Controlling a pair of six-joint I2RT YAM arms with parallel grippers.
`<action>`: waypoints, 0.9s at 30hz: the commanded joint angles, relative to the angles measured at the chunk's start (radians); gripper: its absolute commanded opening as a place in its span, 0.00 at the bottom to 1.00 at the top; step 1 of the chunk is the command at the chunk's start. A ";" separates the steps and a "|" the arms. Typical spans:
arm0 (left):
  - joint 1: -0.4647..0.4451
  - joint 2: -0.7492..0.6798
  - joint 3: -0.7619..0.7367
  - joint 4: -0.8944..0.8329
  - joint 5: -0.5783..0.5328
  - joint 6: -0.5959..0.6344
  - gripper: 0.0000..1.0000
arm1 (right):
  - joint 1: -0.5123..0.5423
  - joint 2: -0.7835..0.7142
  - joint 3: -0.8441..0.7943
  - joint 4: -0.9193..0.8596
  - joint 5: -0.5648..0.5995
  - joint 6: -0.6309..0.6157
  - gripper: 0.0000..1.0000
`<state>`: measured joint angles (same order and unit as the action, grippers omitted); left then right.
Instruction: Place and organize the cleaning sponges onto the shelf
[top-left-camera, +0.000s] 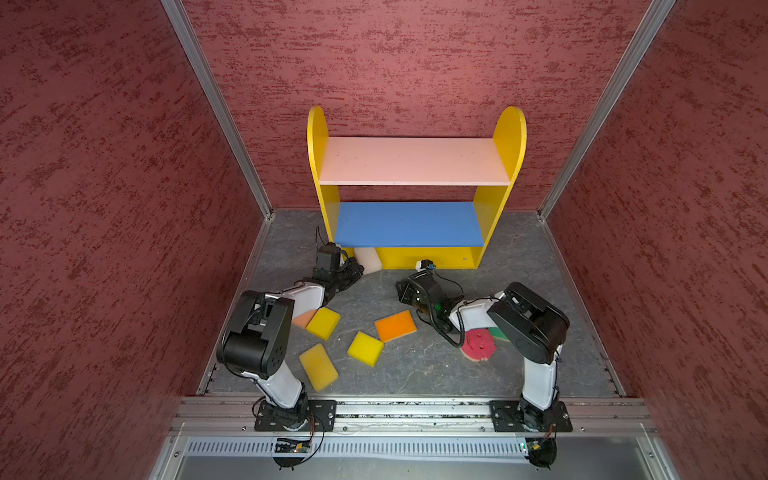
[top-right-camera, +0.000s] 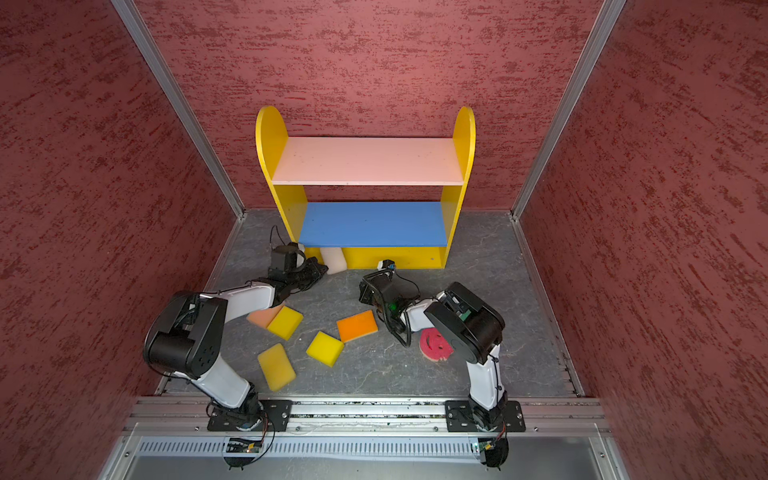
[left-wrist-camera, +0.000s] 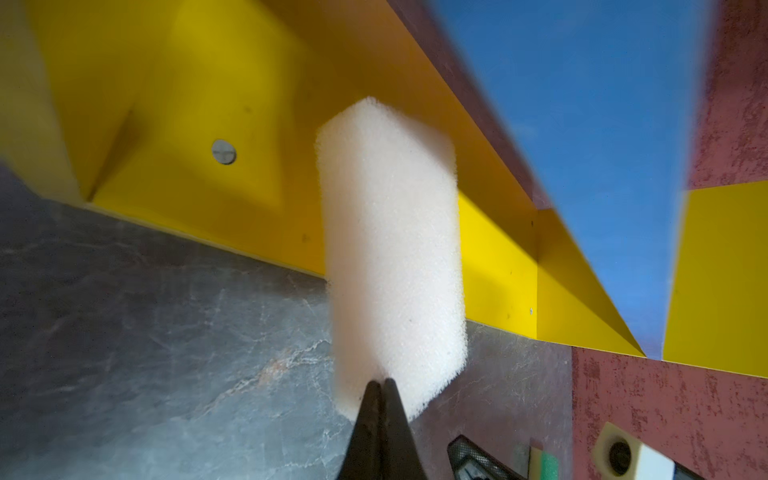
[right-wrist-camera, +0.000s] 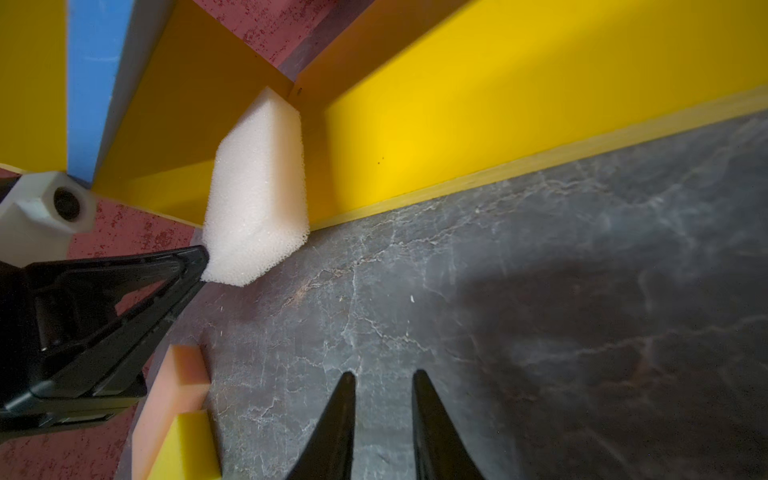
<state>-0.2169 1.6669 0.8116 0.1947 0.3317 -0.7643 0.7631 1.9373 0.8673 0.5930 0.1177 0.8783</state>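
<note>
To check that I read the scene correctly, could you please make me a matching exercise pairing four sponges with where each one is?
Things:
1. white sponge
2. orange sponge
3. round pink sponge
4. peach sponge

Places:
A. partly under the right arm
B. at the left end of the shelf, on its bottom board, shut left tool touching it
C. partly under the left arm, beside a yellow sponge
D. flat on the floor between both arms

Pairs: 1-B, 2-D, 3-A, 4-C

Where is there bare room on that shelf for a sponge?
The pink top board and blue middle board are bare. The yellow bottom board is free right of the cream sponge at its left end. Crowded: the floor in front, with yellow sponges and an orange sponge.
</note>
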 joint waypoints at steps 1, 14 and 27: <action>0.008 0.059 0.058 -0.051 0.081 0.084 0.00 | 0.004 -0.013 0.039 -0.029 0.023 -0.028 0.27; 0.001 0.027 0.034 -0.078 -0.006 0.090 0.28 | 0.022 0.046 0.108 -0.027 0.005 -0.023 0.29; 0.052 -0.285 -0.125 -0.194 -0.126 0.084 0.02 | 0.104 0.125 0.256 -0.225 0.057 -0.162 0.00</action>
<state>-0.1963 1.4223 0.7166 0.0502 0.2680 -0.6819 0.8513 2.0327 1.0897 0.4503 0.1303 0.7643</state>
